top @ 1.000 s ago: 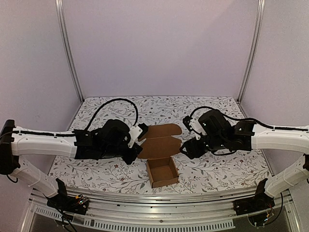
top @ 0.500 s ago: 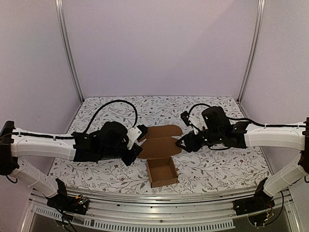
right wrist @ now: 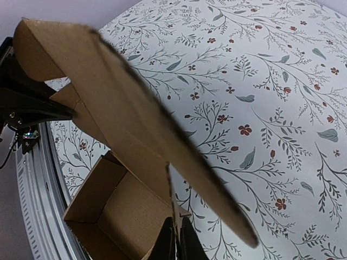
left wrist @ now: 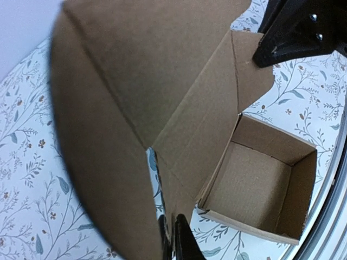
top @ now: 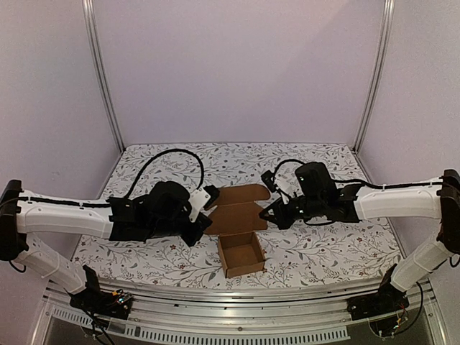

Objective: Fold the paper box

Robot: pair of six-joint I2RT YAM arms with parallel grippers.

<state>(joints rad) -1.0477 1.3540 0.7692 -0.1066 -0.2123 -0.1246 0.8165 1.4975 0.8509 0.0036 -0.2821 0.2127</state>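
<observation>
Floral-print table (top: 330,251), lilac walls (top: 237,72) on three sides. Paper box (top: 241,253) is sited close to the near edge, between the two arms.

Status:
- Tray part (left wrist: 260,179) is erected: four walls up, squared off, top open.
- Lid panel (top: 238,207) is not closed. It is hinged off the tray's far wall and held tilted, up off the table as judged from both wrist views. Its rounded end flaps are spread out; creases are visible, nothing is tucked.

Grip:
- Left gripper (left wrist: 172,241): jaws drawn almost together, left edge of the lid pinched between them.
- Right gripper (right wrist: 176,238): jaws narrow, right edge of the lid pinched.
- The lid is thus held from both sides at once.

Progress is judged at past halfway. Left to do: the lid is to be swung over the tray, the side flaps folded down inside the walls, and the front edge tucked in.

Containers: only the tray is seen. Nothing is inside it; a bare cardboard floor is visible in both wrist views.
</observation>
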